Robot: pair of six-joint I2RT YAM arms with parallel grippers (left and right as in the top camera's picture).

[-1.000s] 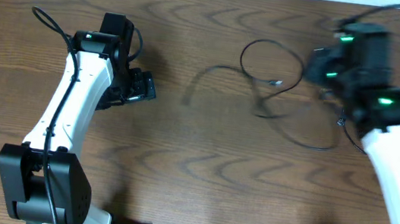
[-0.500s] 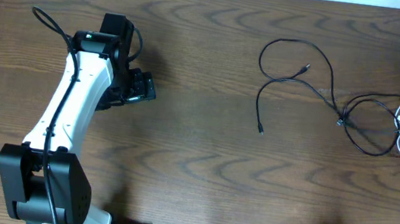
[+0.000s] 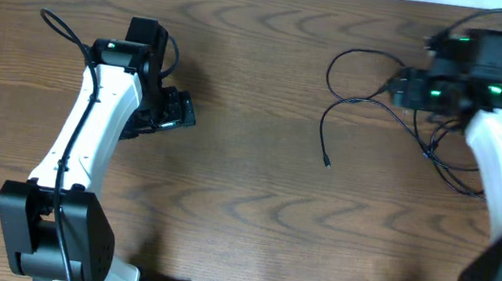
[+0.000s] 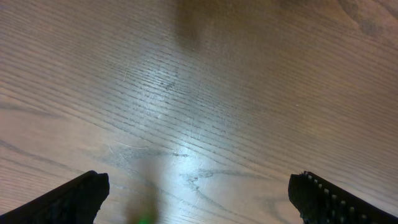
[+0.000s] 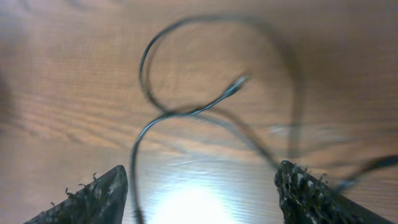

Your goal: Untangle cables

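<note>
Wood-grain counter (image 3: 243,207) is bare on the left half; all task items lie far right. Black cables (image 3: 352,95) form a loose loop w/ one free strand trailing toward centre, its plug tip (image 3: 327,162) pointing near. Remaining loops bunch under and beside the R arm (image 3: 496,180), partly hidden.

R gripper (image 5: 202,193): fingers spread, nothing between them. It hovers over a cable loop (image 5: 146,68) and a small plug end (image 5: 238,83). Wrist view is blurred, so exact height above the cable can't be told.

L gripper (image 4: 199,193): spread wide, empty, over bare wood, well apart from the cables.

Risks from here (judgement):
1. Double pick. Strands cross just beside the plug end; closing there may catch two at once and tighten the tangle instead of freeing it.
2. Miss or slip. Cord is thin and lies flat, so the fingers may close above it or pinch only the counter.
3. Drag. W/ no second hold from the L gripper, pulling one strand probably hauls the whole bunch along.
4. Snag. Hidden loops near the R arm may hook on the arm or its own thick cable during a lift.
</note>
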